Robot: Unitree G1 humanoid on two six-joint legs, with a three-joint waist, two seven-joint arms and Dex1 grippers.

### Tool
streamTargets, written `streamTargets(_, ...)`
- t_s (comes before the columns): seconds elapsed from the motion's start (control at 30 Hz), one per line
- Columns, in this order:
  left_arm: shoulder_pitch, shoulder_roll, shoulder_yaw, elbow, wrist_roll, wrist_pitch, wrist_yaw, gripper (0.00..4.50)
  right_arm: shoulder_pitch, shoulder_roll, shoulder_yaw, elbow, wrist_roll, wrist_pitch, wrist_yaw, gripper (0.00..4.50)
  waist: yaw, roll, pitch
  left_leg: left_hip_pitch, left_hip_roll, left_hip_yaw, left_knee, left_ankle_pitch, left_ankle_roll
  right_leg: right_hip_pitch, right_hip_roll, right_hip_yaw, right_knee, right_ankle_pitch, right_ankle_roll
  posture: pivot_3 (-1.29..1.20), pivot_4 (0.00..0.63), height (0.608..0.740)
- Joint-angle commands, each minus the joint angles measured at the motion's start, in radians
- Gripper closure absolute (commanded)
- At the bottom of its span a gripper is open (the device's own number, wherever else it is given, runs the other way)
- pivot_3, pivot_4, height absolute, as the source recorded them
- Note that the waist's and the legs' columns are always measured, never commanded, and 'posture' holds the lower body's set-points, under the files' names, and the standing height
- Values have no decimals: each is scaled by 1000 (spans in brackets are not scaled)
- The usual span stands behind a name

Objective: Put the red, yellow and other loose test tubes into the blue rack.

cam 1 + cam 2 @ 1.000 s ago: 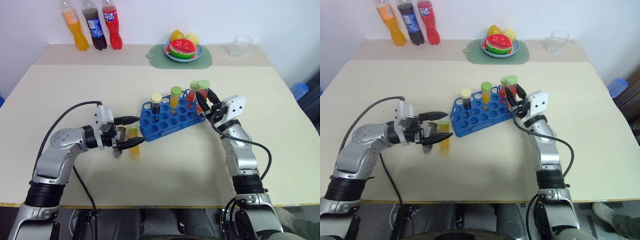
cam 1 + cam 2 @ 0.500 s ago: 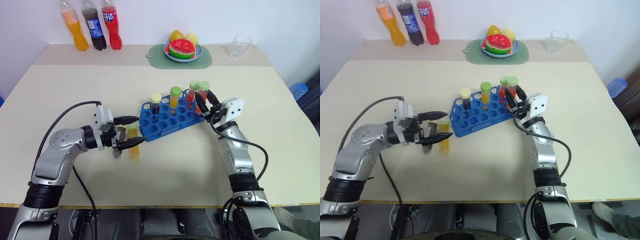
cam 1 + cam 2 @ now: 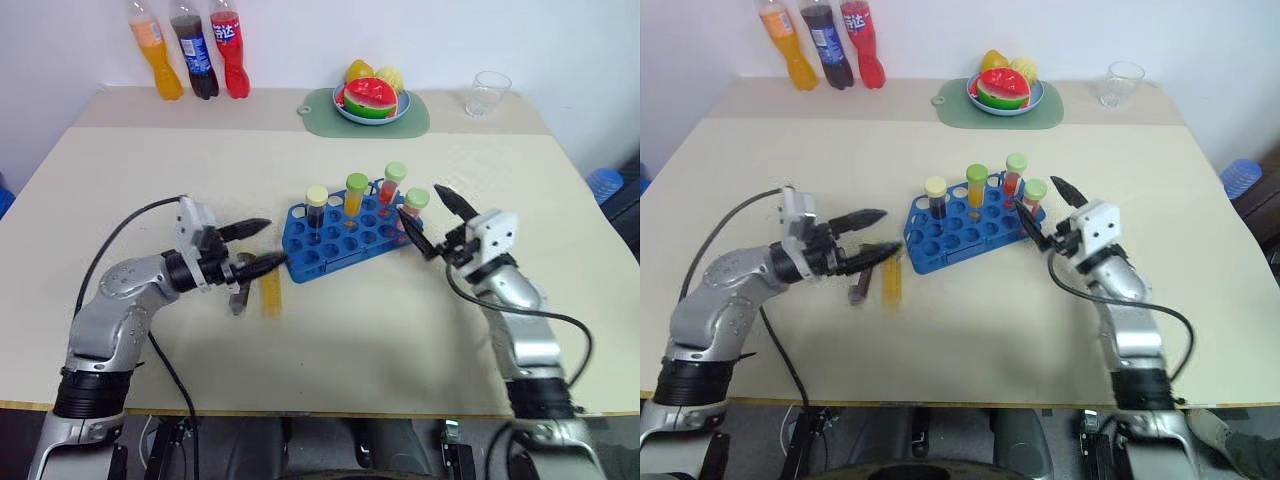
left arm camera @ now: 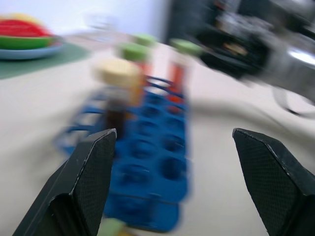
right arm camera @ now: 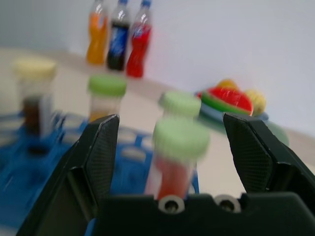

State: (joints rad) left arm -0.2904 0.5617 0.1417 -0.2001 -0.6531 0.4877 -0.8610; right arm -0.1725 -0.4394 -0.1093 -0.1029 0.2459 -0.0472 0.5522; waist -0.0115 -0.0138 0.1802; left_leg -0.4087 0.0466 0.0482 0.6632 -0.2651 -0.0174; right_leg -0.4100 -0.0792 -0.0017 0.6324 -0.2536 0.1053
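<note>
Left eye view: 4 tubes [image 3: 356,192] in blue rack [image 3: 345,238].

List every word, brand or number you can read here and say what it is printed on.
None can be read outright.
Orange bottle: label too small to read.
Cola bottle: blue label, lettering too small.
Red bottle: white marks on the label, not legible.
Blue rack and its tubes: no print visible.
</note>
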Motion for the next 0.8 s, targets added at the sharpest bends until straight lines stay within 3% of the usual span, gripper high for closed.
streamTargets(0.03,-56,-25,78,-73,-91,155,198,595,84,-84,-52,-148,73,92,65,815,0,0,0,0,0,0,0,0,0,1,0,0,0,0,0,0,150,740)
streamTargets(0.13,-97,-42,126,-111,-169,298,351,595,125,-132,-78,-209,110,147,90,815,-3,-1,0,1,0,-1,0,0,0,1,0,0,0,0,0,0,150,740)
streamTargets(0.27,-234,24,219,-87,-413,802,643,595,123,-170,-96,-250,132,196,106,815,-3,-2,1,1,0,-2,1,0,0,1,1,0,0,0,0,0,150,740)
streamTargets(0.37,-376,46,256,24,-479,1097,731,595,113,-191,-90,-268,149,222,128,815,-1,-2,1,1,0,-2,0,0,0,1,2,0,0,0,1,0,150,740)
streamTargets(0.53,-501,245,26,332,-948,1127,966,595,184,-287,-60,-387,244,311,286,815,0,-3,1,1,0,-3,0,0,0,1,1,0,0,0,1,0,150,740)
streamTargets(0.63,-575,352,-190,444,-1257,1069,1117,595,219,-332,-44,-423,271,335,353,815,2,-6,3,1,0,-5,0,0,0,1,1,-1,1,0,1,0,150,740)
streamTargets(0.8,-711,368,-400,627,-1319,1104,1188,595,201,-358,11,-408,256,326,430,815,2,-7,3,1,-2,-4,0,0,-1,1,-2,0,0,-1,0,0,150,740)
